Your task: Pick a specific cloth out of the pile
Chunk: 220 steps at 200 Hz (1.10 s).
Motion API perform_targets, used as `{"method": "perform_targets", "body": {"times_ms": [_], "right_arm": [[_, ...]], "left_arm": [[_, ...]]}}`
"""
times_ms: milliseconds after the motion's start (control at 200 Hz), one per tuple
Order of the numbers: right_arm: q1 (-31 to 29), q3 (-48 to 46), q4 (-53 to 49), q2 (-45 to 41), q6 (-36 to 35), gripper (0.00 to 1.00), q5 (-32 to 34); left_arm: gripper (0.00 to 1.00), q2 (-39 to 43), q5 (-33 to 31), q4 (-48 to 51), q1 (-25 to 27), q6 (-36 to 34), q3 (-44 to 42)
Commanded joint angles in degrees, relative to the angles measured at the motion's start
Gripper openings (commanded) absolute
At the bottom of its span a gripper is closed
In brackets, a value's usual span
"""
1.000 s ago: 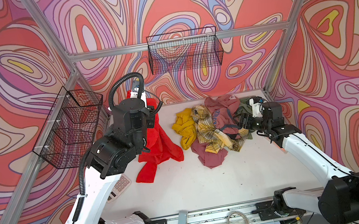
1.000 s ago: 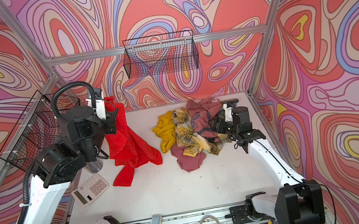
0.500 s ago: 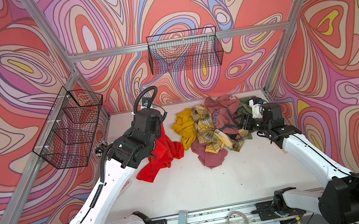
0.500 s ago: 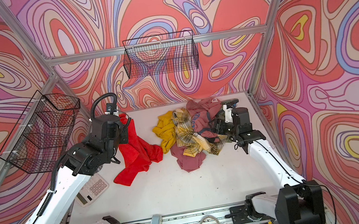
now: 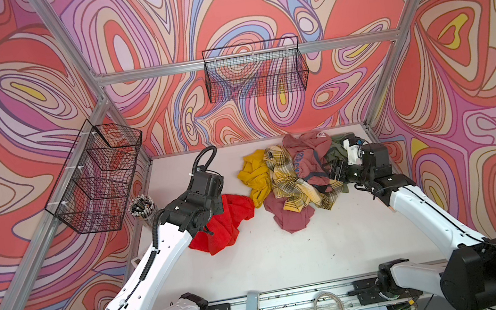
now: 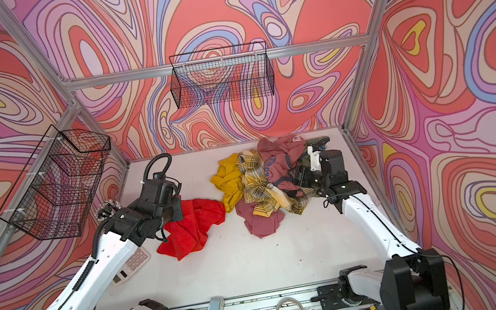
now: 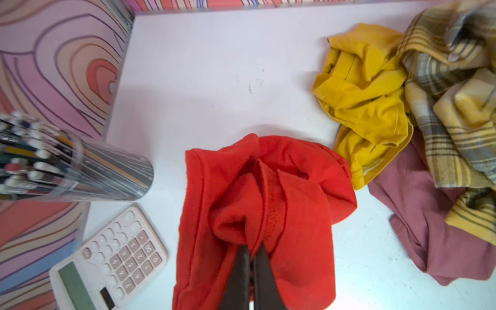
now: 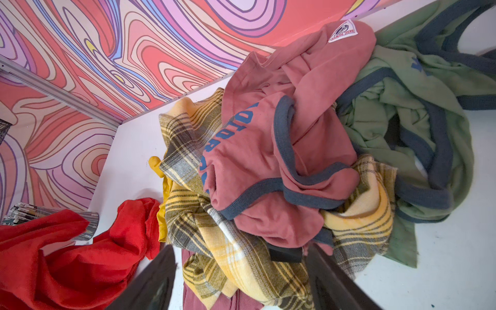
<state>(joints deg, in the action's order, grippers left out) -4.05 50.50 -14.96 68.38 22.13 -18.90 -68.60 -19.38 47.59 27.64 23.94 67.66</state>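
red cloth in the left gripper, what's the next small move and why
Probably open the left gripper and let go. Its jaws are shut on a fold of the red cloth, which already lies mostly on the table, beside the pile rather than in it, only its edge close to the mustard garment.
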Motion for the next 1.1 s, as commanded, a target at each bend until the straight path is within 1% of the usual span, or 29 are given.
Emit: {"method": "perform_targets", "body": {"times_ms": [0, 135, 296, 381, 496, 636, 706, 781, 801, 872, 892, 942, 957, 1032, 1097], "right_arm": [[-0.3, -1.2, 0.2, -0.1, -0.4, 0.79, 0.1], [-0.4, -1.2, -0.3, -0.2, -0.7, 0.79, 0.2], [-0.4, -1.0, -1.1, -0.5, -1.3, 0.79, 0.4], [-0.4, -1.3, -0.9, -0.7, -1.2, 0.78, 0.4], [-0.4, -1.7, -0.6, -0.7, -1.0, 0.78, 0.4], [-0.5, -1.7, -0.7, -0.8, -1.0, 0.78, 0.4], [-0.6, -1.6, -1.0, -0.9, -1.3, 0.78, 0.7], [-0.6, -1.6, -1.3, -1.1, -1.6, 0.78, 0.9], [-0.5, -1.7, -1.4, -1.1, -1.7, 0.78, 1.0], [-0.6, -1.6, -1.7, -1.2, -2.0, 0.78, 1.1], [-0.6, -1.6, -1.8, -1.2, -2.0, 0.78, 1.1], [-0.6, -1.6, -2.1, -1.2, -2.5, 0.78, 1.3], [-0.6, -1.5, -2.2, -1.2, -2.6, 0.78, 1.3], [-0.6, -1.3, -2.7, -1.2, -3.2, 0.78, 1.9], [-0.6, -1.5, -2.7, -1.1, -3.5, 0.79, 2.1]], "left_arm": [[0.0, -3.1, 6.6, -3.2, -0.3, 2.8, -2.2], [0.0, -7.8, 7.4, -6.6, -0.7, 2.5, -3.3], [0.0, -12.6, 9.6, -9.8, -5.2, 0.8, -1.1], [0.0, -15.5, 10.2, -10.3, -6.8, -0.7, 1.1], [0.0, -20.1, 11.7, -10.3, -7.4, -2.2, 4.4], [0.0, -28.1, 12.9, -9.0, -7.4, -3.4, 7.8], [0.0, -32.5, 15.2, -7.0, -7.5, -3.5, 9.0], [0.0, -35.7, 17.8, -6.7, -7.4, -3.0, 8.0], [0.02, -36.1, 18.0, -7.1, -7.4, -2.5, 7.3], [0.18, -36.1, 18.3, -9.8, -7.5, -1.1, 3.8], [0.24, -35.8, 18.5, -10.7, -7.5, -0.7, 2.8], [0.45, -34.6, 18.8, -12.5, -7.5, 0.1, 0.6], [0.49, -34.2, 18.7, -12.8, -7.5, 0.2, 0.2], [0.64, -31.3, 17.9, -13.7, -7.4, 0.9, -1.7], [0.77, -27.9, 15.3, -14.0, -6.5, 0.4, -2.7]]}}
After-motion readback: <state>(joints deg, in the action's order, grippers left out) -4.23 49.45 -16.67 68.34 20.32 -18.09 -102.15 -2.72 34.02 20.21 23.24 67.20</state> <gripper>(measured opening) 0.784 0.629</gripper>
